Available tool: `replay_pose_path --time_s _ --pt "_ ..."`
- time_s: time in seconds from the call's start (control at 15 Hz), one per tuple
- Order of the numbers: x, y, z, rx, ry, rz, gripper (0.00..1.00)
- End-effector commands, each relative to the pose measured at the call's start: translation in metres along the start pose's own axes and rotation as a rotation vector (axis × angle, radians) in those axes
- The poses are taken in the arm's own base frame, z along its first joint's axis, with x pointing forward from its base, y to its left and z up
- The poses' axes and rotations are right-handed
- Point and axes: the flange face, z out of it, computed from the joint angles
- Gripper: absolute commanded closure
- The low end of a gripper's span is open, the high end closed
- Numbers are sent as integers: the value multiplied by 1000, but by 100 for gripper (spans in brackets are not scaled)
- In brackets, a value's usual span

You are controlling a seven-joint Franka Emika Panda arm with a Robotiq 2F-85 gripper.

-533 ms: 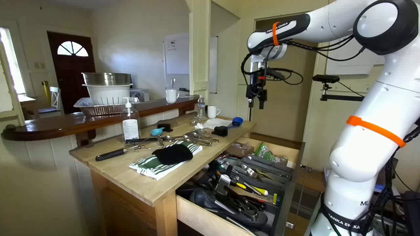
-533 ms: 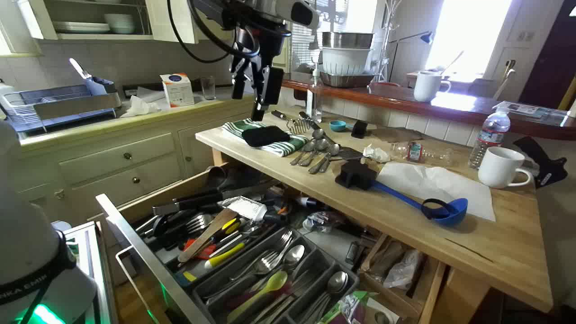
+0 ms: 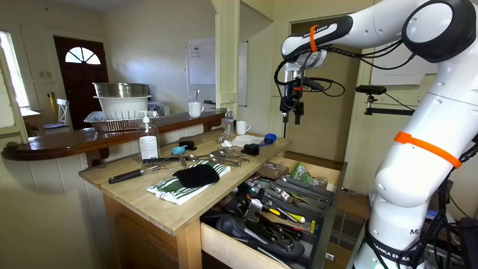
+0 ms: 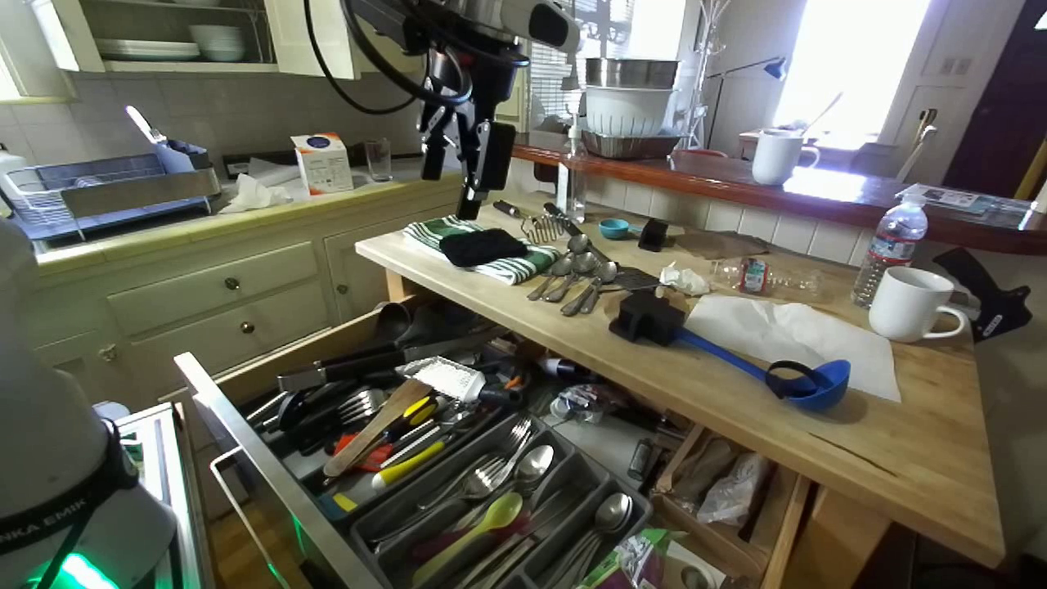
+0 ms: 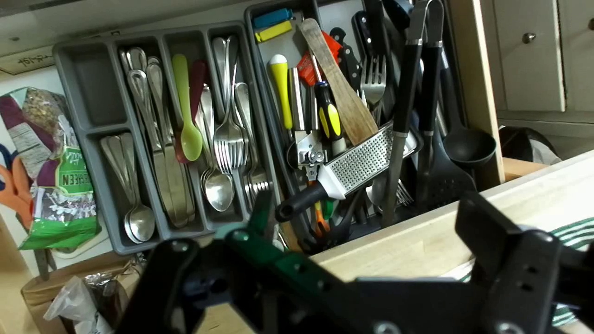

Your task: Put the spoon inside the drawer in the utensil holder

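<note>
The open drawer [image 4: 274,478] holds the grey divided utensil holder [image 5: 106,129], crowded with cutlery and tools. It shows in both exterior views [image 3: 300,184] [image 4: 607,473]. A yellow-green spoon [image 5: 191,139] and metal spoons [image 5: 141,222] lie in its compartments. Another metal spoon [image 5: 378,192] is partly hidden beside the grater. Several metal spoons [image 4: 584,262] also lie on the wooden counter. I cannot tell which spoon is meant. My gripper [image 5: 371,208] is open and empty, with its fingers wide apart. It hangs high above the drawer and counter in both exterior views [image 3: 292,116] [image 4: 466,159].
The wooden counter [image 4: 891,474] overhangs the back of the drawer. On it are a striped towel [image 4: 536,260], a blue ladle [image 4: 826,393], a white mug [image 4: 908,303] and a water bottle [image 4: 890,245]. A grater [image 5: 364,160] and black tongs [image 5: 408,88] lie across other utensils.
</note>
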Motion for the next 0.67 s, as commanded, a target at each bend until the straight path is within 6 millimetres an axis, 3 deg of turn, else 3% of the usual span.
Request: replay_pose_path --time_s 0.0,0.33,0.6 --pt "27 -4 10 -17 37 -35 0" --pt "96 -12 48 -82 120 -103 0" --pt "148 -14 83 -92 126 -318 0"
